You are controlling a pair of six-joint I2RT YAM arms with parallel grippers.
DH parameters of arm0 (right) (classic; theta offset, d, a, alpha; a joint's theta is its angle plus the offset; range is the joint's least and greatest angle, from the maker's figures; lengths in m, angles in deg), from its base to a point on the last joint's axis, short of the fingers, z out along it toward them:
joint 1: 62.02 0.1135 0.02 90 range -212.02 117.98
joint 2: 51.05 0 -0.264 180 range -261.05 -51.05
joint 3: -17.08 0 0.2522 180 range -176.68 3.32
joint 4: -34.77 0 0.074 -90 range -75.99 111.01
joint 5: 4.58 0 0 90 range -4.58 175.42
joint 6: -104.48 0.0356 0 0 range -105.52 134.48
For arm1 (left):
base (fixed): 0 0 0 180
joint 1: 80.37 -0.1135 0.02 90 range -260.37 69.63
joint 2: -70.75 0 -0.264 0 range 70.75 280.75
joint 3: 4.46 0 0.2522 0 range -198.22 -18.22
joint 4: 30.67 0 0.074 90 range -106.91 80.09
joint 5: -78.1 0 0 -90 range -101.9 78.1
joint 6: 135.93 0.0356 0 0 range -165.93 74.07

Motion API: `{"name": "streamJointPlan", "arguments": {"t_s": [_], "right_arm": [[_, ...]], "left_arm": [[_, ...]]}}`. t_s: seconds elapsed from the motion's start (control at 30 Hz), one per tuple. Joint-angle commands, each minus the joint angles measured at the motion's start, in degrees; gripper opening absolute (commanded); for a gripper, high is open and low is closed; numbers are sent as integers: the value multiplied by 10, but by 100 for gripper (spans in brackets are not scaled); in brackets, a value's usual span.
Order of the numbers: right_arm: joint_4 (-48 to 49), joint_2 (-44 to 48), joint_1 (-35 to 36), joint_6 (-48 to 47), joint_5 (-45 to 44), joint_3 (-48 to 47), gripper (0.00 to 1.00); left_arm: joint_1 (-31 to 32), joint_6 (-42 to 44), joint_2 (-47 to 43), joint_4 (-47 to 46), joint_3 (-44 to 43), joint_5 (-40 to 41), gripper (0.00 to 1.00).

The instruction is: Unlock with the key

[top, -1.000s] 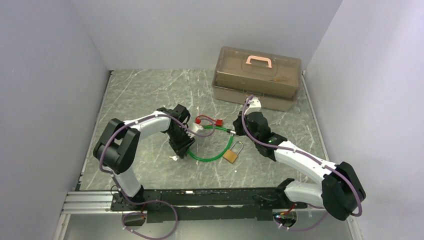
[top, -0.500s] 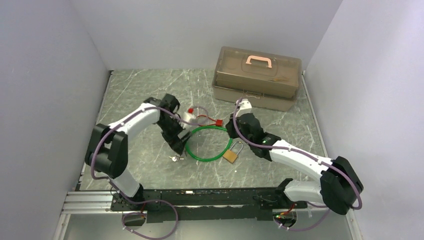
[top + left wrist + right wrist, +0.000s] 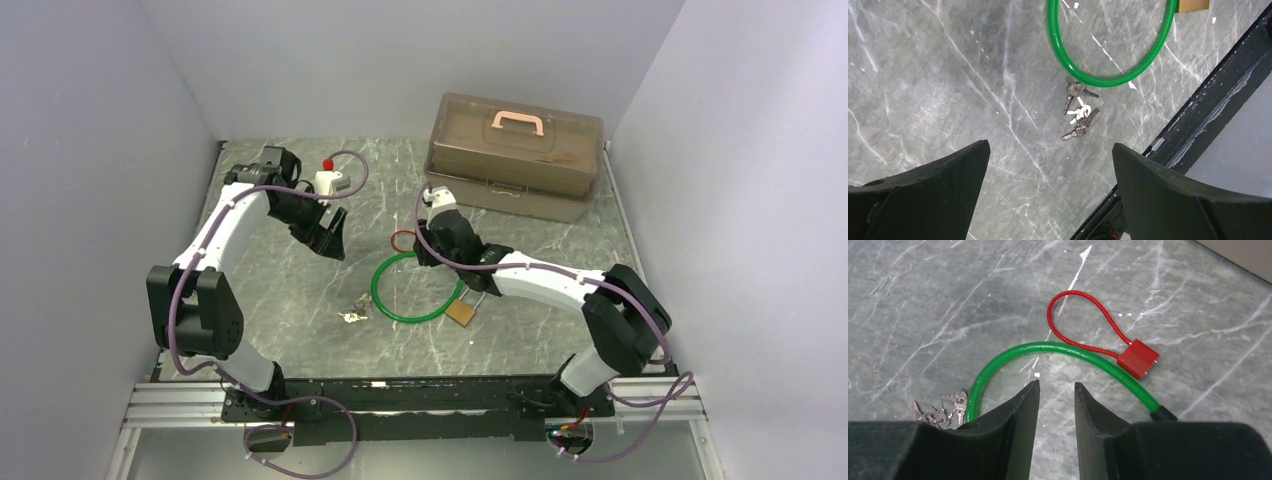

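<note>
Since the earlier frames, the left arm is standing farther back toward the far left of the grey marble-patterned desk, away from the cable. The right arm is reaching farther left.

The translucent brown plastic toolbox with a pink handle is sitting at the far right.

The left claw is hanging above the desk with its fingers spread wide, gripping nothing. The right claw is showing only a narrow gap between its fingers, with nothing between them.

The green plastic-coated cable loop is lying mid-desk as a ring.

The brass padlock is resting at the ring's near right, partly under the right arm.

The red cord lock with a square body is lying against the ring's far side.

The small bunch of metal keys is lying flat just outside the ring's near left edge, apart from both claws.
</note>
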Motion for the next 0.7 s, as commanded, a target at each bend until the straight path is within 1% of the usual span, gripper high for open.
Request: {"name": "streamJointPlan", "arguments": {"t_s": [0.0, 0.1, 0.13, 0.23, 0.4, 0.53, 0.67], "right_arm": [[13, -16, 22, -24, 34, -39, 38], [-2, -41, 67, -47, 56, -65, 42], [-2, -50, 80, -53, 64, -74, 43], [3, -76, 118, -70, 94, -86, 43], [13, -135, 163, -99, 121, -118, 44], [3, -191, 177, -103, 117, -157, 44], [-12, -219, 180, -104, 90, -180, 43]], "left_arm": [[-26, 18, -21, 16, 16, -28, 99], [-58, 37, -32, 20, 40, -40, 99], [-66, 42, -36, 21, 48, -43, 99], [-117, 34, -46, 9, 66, -35, 99], [-194, 40, -63, 19, 71, -56, 99], [-205, 39, -78, 21, 83, -36, 99], [-205, 43, -107, 11, 113, -40, 99]]}}
